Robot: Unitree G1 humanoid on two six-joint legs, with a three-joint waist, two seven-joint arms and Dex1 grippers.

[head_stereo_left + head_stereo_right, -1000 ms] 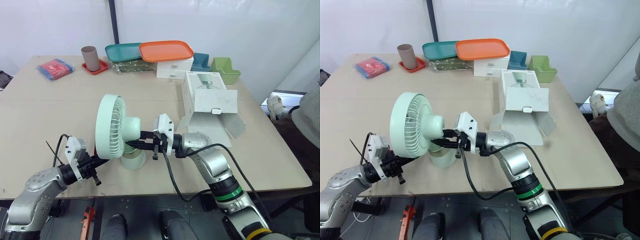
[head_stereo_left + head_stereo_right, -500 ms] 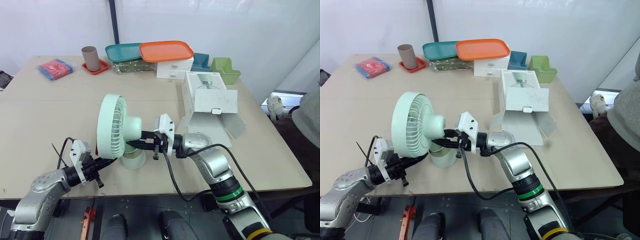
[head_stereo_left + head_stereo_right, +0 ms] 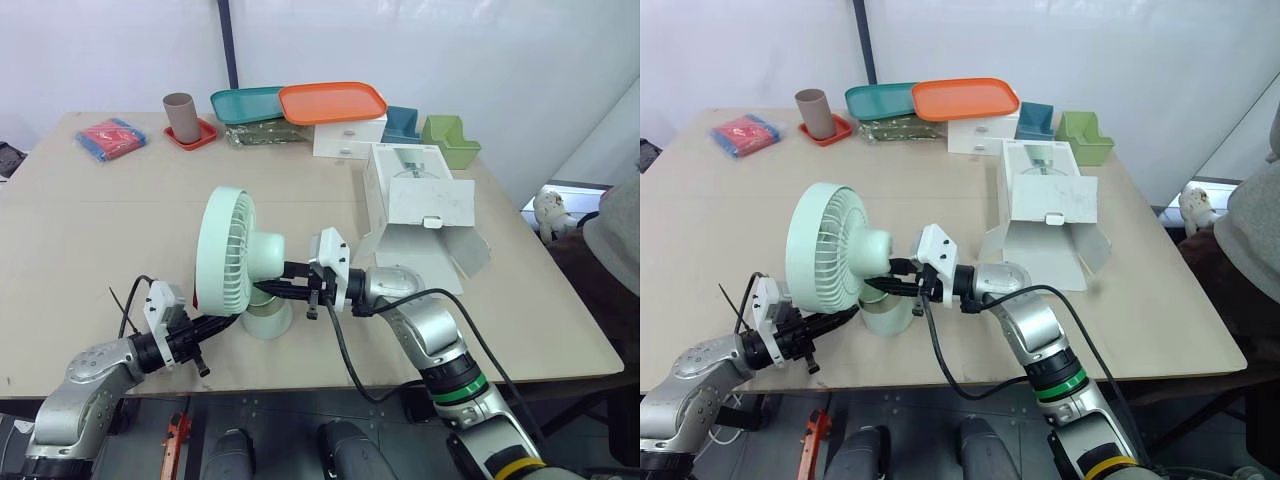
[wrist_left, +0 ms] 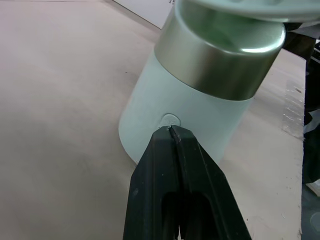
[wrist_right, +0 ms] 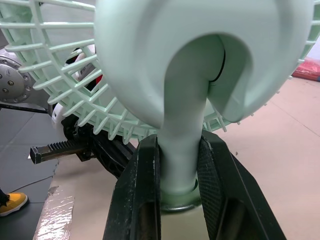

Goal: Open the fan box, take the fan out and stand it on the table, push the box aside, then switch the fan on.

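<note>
Pressing the button (image 4: 170,120) next: left gripper (image 4: 171,130), jaws pinched together, tip right at it on the fan (image 3: 240,262) base. Right gripper (image 5: 179,150) clamps its neck; it's upright on the table (image 3: 100,230). Push straight, gently.

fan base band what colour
Shiny silver band above the pale green fan base; best in the left wrist view.

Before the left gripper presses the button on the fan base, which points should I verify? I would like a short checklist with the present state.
1. Fan stands upright on the table: ok.
2. Right gripper is shut on the fan's neck, steadying it: ok.
3. Left gripper is shut, its tips aimed at the button: ok.
4. Tips in contact with the button: cannot tell.
5. Box lies open, apart from the fan: ok.
</note>
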